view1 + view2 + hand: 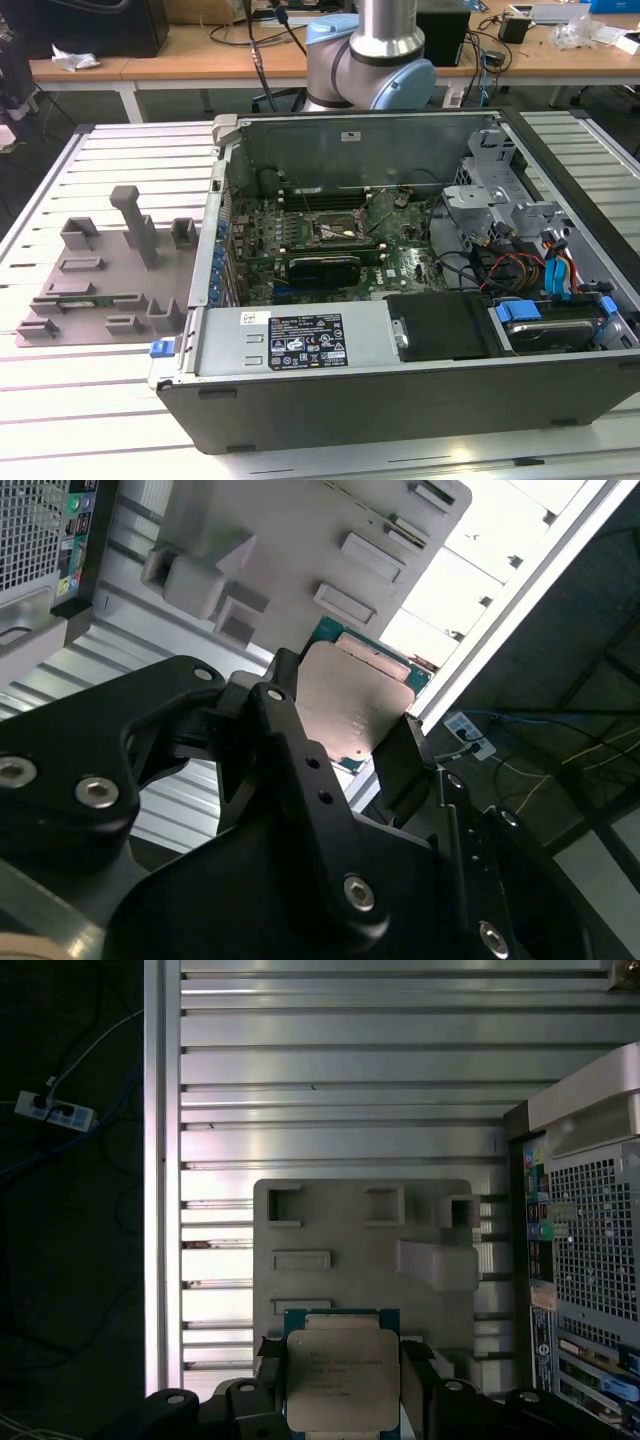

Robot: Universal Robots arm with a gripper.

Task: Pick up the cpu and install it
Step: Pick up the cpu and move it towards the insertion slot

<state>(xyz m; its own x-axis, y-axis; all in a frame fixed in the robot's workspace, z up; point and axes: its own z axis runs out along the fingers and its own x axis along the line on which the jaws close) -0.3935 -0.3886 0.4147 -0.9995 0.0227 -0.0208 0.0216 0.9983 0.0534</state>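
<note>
The cpu (340, 1378), a flat square chip with a silver-grey top and a green rim, sits between my gripper's (341, 1385) two black fingers (268, 1358). In the second wrist view the same cpu (352, 702) is clamped edge to edge by the gripper (347, 712), which is shut on it. The chip hangs well above the grey moulded tray (360, 1230). In the exterior view, the dark square socket (335, 228) lies on the motherboard inside the open computer case (300, 345).
The grey tray (110, 270) with upright posts rests on the slatted metal table (120, 150) at the exterior view's left of the case. Cables and a drive cage (500, 200) crowd the case's right side. The table edge (160, 1210) drops off to a dark floor with a power strip (45, 1110).
</note>
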